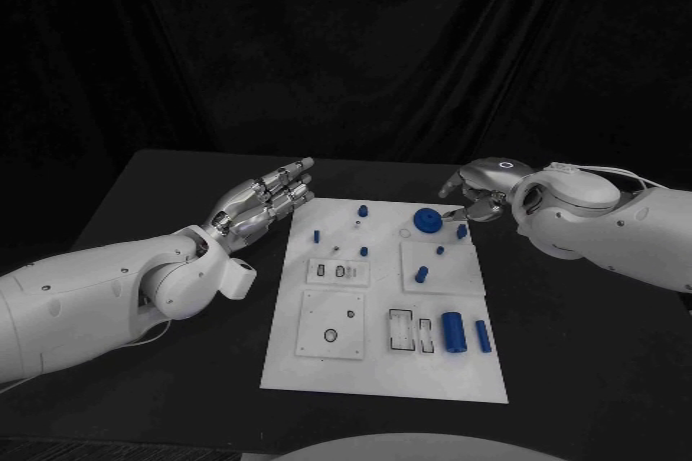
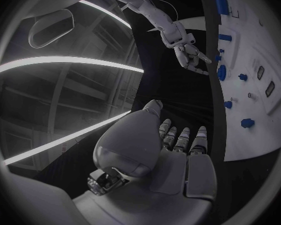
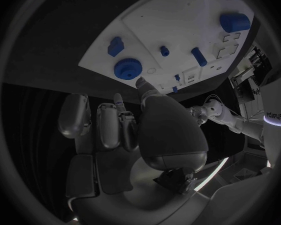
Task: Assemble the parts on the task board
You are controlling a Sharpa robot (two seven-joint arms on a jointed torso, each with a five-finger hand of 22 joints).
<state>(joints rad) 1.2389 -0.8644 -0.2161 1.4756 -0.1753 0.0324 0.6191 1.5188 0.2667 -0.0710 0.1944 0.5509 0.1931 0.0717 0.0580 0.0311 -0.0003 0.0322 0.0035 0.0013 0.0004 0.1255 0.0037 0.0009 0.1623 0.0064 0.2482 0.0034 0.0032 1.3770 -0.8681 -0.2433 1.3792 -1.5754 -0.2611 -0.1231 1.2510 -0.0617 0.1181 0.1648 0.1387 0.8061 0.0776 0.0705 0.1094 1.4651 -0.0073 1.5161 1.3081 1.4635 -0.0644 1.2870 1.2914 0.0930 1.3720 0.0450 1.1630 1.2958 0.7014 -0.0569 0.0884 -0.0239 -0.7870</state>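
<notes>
Left hand (image 1: 267,203) hovered flat beside the task board's (image 1: 378,373) left edge, fingers released, holding nothing. The board lay mid-bench (image 1: 159,196), blue parts across it. Right hand (image 1: 483,186) hung at the far right corner by the blue round part (image 1: 427,220), fingers curled in, grasping nothing.

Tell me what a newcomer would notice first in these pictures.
The white task board in the middle of the black table, dotted with small blue parts. The round blue gear-like part near its far edge stands out, with the right robot hand poised just beside it. The left robot hand hovers flat and empty by the board's far left corner.
</notes>
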